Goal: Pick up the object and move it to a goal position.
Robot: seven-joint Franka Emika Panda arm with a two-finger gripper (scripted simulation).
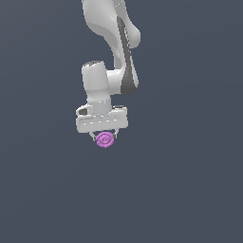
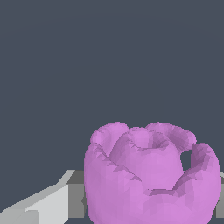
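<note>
The object (image 1: 105, 140) is a small magenta-purple lumpy blob with a ringed face, sitting just under the white hand of my arm in the exterior view. My gripper (image 1: 104, 138) is shut on it, with short fingers showing on either side of it. The wrist view shows the object (image 2: 151, 175) large and close, bumpy and folded, with one grey-white finger (image 2: 48, 203) pressed against its side. The other finger is mostly hidden behind the blob.
Only a plain dark grey-blue background shows around the arm in both views. No other objects, containers or edges are visible.
</note>
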